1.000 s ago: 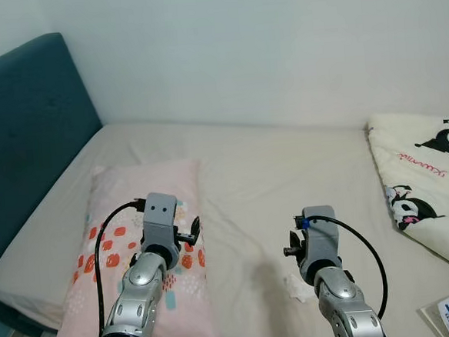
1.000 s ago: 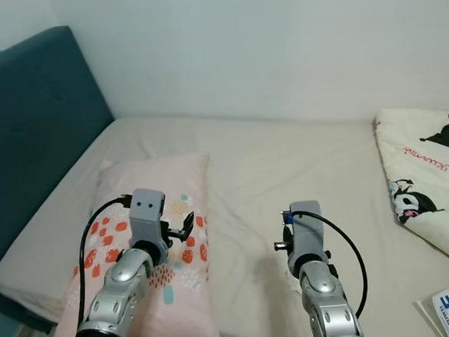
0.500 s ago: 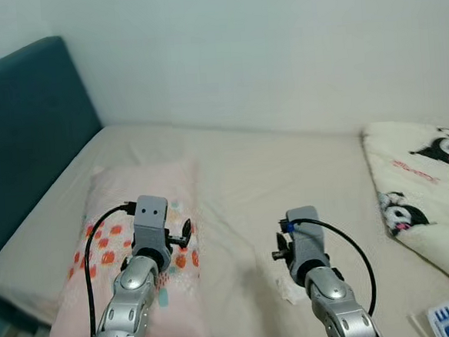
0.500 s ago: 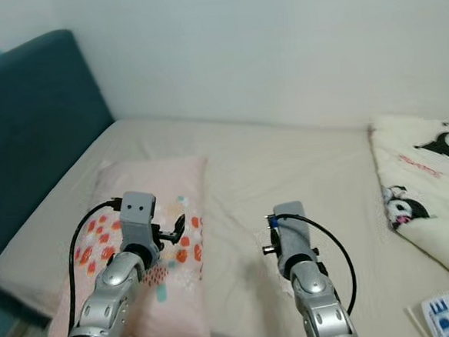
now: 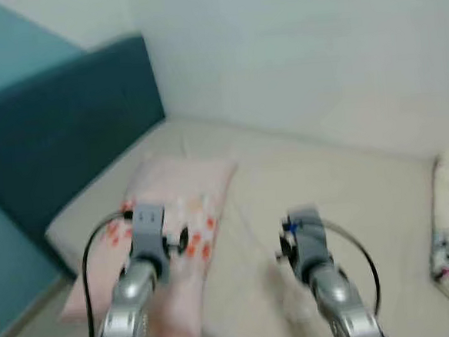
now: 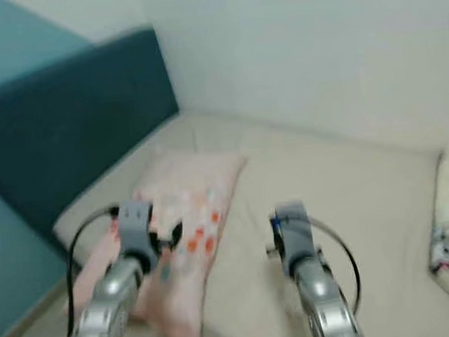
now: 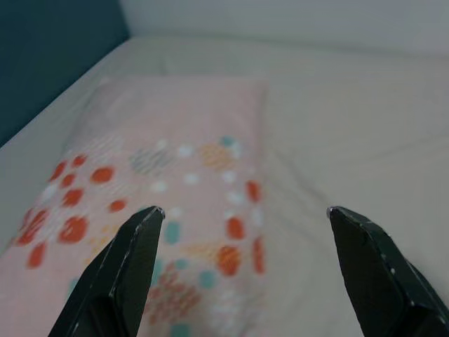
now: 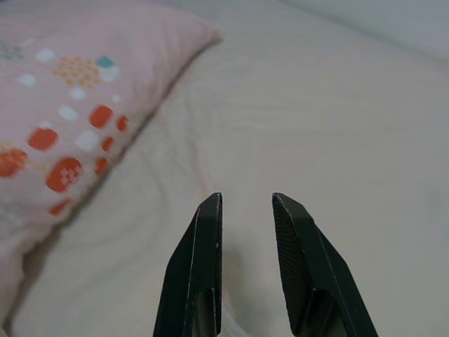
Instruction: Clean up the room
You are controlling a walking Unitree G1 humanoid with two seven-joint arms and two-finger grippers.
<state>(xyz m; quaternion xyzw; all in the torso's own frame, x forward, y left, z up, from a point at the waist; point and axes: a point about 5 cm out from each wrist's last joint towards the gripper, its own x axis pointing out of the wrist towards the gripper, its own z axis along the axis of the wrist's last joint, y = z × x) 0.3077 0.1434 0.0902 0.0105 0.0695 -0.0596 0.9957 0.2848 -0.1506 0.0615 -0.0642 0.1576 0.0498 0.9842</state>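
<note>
Both my silver arms reach forward side by side, forearms raised, a black cable looping from each wrist. My left end effector (image 7: 242,217) holds its two black fingers (image 7: 133,260) spread wide apart. My right end effector (image 8: 245,203) has its fingers (image 8: 203,267) drawn close, a narrow gap between the tips.

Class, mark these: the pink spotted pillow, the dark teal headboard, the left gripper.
Pink spotted pillow (image 7: 175,140): left wrist view, top face.
Dark teal headboard (image 5: 68,141): left eye view, front panel.
Left gripper (image 7: 245,214): left wrist view, between fingertips.
</note>
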